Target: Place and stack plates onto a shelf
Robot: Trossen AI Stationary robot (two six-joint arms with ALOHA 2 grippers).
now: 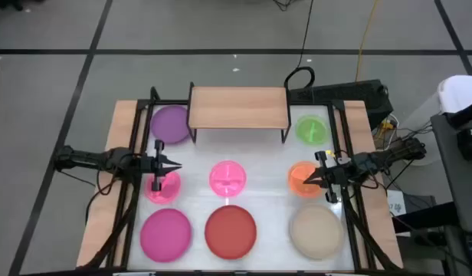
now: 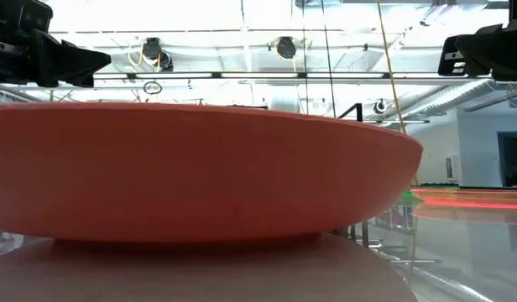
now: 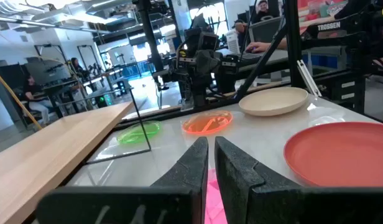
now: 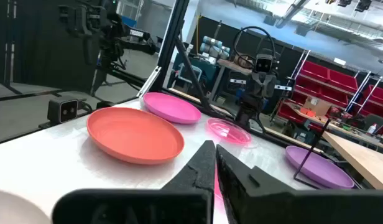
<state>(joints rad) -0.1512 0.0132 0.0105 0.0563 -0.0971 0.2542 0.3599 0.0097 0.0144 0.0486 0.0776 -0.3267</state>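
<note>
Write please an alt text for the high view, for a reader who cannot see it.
Seen from above, a white table holds eight round plates around an empty wooden shelf at its far edge. The left gripper hovers over a small pink plate, the right gripper over a small orange plate, both with fingers closed.

Shelf (image 1: 238, 107): stands at the back centre of the tabletop (image 1: 267, 153).
Back row: back-left plate (image 1: 171, 124) just beside the shelf's left end; back-right plate (image 1: 311, 129) just beside its right end.
Middle row: mid-left plate (image 1: 163, 186), mid-centre plate (image 1: 227, 178) and mid-right plate (image 1: 303, 179), well apart, in front of the shelf.
Front row: front-left plate (image 1: 165, 234), front-centre plate (image 1: 231, 231) and front-right plate (image 1: 316, 230), side by side along the near edge.
Left pincer (image 1: 177, 165): above the mid-left plate's back rim.
Right pincer (image 1: 308, 182): above the mid-right plate.
</note>
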